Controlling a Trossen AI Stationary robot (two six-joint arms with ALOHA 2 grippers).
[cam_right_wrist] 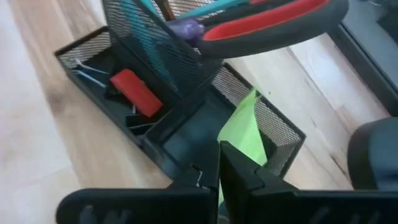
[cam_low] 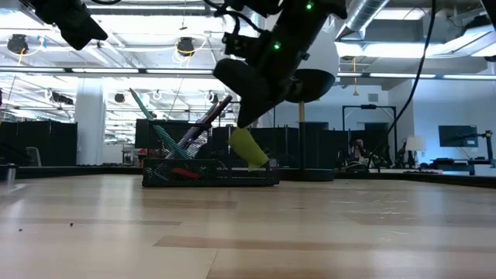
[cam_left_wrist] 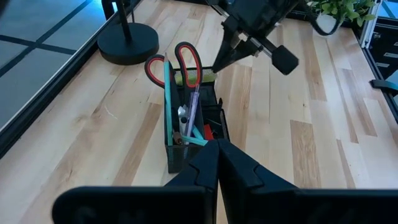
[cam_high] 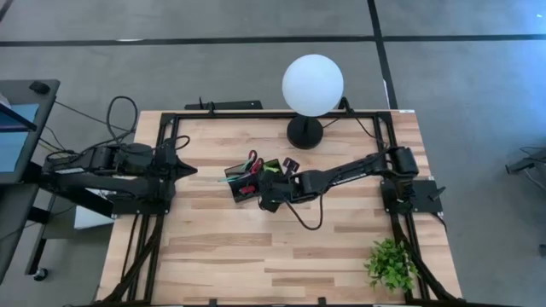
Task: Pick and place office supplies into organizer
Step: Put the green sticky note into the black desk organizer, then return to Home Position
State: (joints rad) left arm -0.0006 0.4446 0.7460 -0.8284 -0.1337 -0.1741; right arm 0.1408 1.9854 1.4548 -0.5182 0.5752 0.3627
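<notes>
- The counter [cam_high: 281, 256] is a rectangle of pale wood planks with visible grain and seams, edged by a dark metal frame.
- The left arm [cam_high: 111, 170] waits at the counter's 9 o'clock edge; the left gripper [cam_left_wrist: 217, 158] has its dark, smooth jaws pressed together and holds nothing.
- The right arm [cam_high: 358, 169] reaches from 3 o'clock toward the middle; the right gripper [cam_right_wrist: 219, 163] has its jaws clamped on the sticky pad, right over the organizer.
- A white globe lamp [cam_high: 312, 83], smooth and round on a black disc base, stands at 12 o'clock, near the organizer but apart from it.
- A leafy green plant [cam_high: 391, 263] sits at the 4 o'clock corner, well apart from everything else.
- A black bar-shaped device [cam_high: 226, 105] lies just past the counter's far edge at 11 o'clock.
- The organizer [cam_right_wrist: 186, 127] is a black wire-mesh tray with low compartments and a taller cup, sitting at the counter's centre.
- Red-handled scissors [cam_left_wrist: 177, 59] stand in the cup, loops up.
- Thin pens [cam_left_wrist: 166, 93], teal and purple among them, lean in the cup beside the scissors.
- The sticky pad [cam_right_wrist: 245, 130], lime green and flat, hangs tilted over a low compartment, held at one edge.
- A small red block [cam_right_wrist: 135, 92] lies in a low compartment, beside small dark metal pieces.
- No writing can be read.
</notes>
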